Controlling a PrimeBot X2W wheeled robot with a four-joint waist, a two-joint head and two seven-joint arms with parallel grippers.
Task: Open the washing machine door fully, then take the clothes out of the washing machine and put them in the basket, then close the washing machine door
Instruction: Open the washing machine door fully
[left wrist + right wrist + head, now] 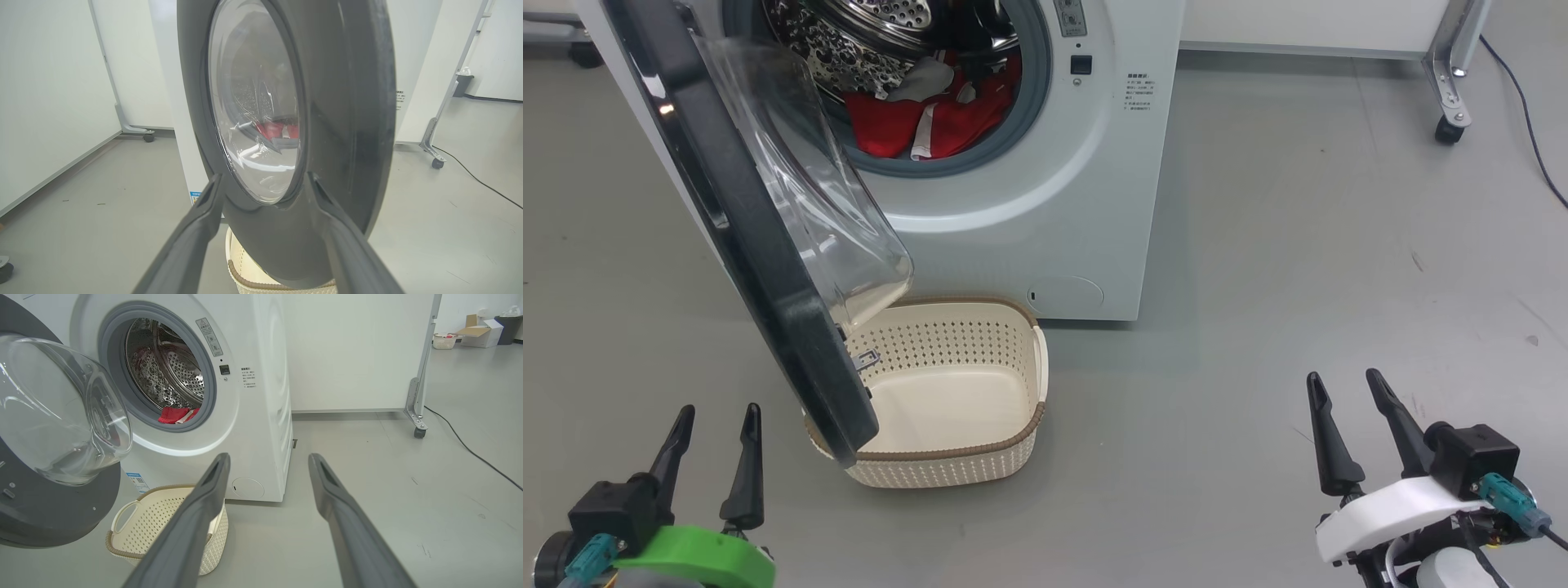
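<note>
Both claws sit low in the head view, nearest the camera: left claw point(720, 408) at lower left, right claw point(1343, 376) at lower right. Each is released, fingers spread, nothing between them, touching nothing.

Door point(760, 269): swung out from the washer point(1054, 229), hinged on the left, black rim edge-on to the head camera, glass bowl facing right. Its lower edge hangs over the left end of the basket point(1033, 420). Left wrist view looks straight at the door's outer face, close ahead of the left claw; no contact visible. Cannot tell whether the door is at its stop; it looks to have more travel.

Basket: on the floor point(1258, 245), just in front of the washer, below the opening. Nothing in it.

Clothes point(890, 122): in the drum point(849, 49). Red heap with white trim, a pale piece on top, lying low against the grey seal. None out.

Progress, as judged: early.
- Done or nearly done: door unlatched and well open.
- Left to do: push the door wider if it will go, so it clears the basket.
- Then lift the clothes out, likely in several reaches, and drop them in the basket.
- Last, shut the door.

Right claw has the clearer path to the opening. The door stands between the left claw and the drum.
</note>
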